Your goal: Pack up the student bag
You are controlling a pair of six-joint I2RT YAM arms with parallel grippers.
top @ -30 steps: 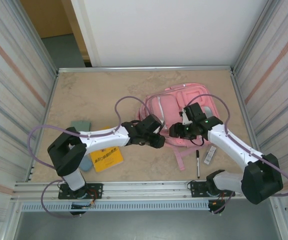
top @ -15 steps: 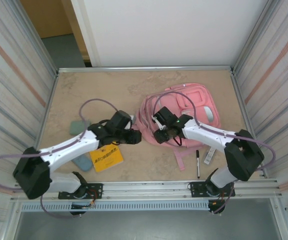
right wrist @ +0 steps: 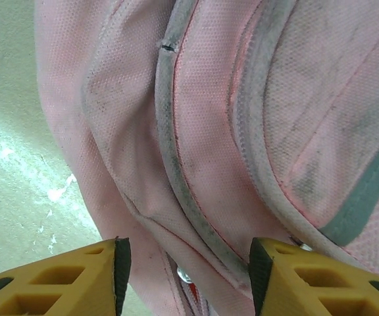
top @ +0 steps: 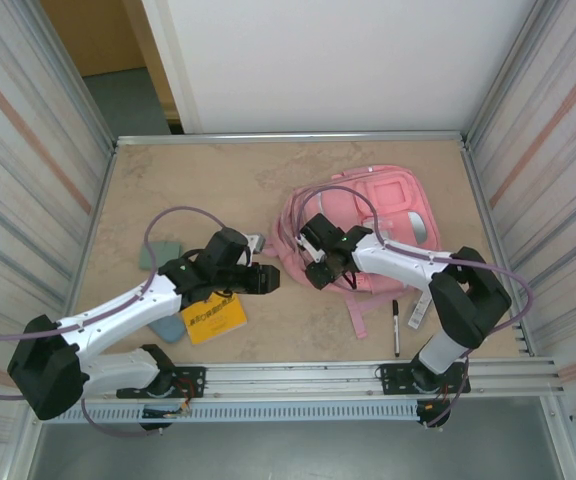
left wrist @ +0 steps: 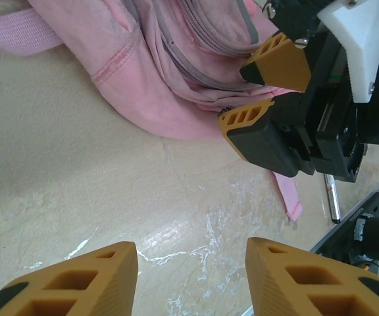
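The student bag (top: 373, 215) is a large pink backpack lying flat on the right half of the table, with a white patch (top: 418, 228). My right gripper (top: 318, 272) stands open at the bag's near-left edge. In the right wrist view its jaws (right wrist: 186, 253) straddle pink fabric (right wrist: 242, 118) and a grey zip seam, with a small metal zip pull (right wrist: 185, 275) between them. My left gripper (top: 265, 278) is open over bare table just left of the bag. The left wrist view shows the left gripper (left wrist: 189, 253) empty, facing the bag (left wrist: 170, 79) and the right gripper's fingers (left wrist: 268, 92).
A yellow book (top: 213, 317) lies under the left arm, with a teal item (top: 160, 250) and a blue item (top: 168, 325) farther left. A black marker (top: 395, 327) and a small white-grey item (top: 421, 309) lie near the bag's pink strap (top: 360, 318). Metal walls enclose the table.
My left gripper has pulled back leftward off the bag. My right gripper has shifted left along the bag to its near-left edge, and the bag now lies flatter.
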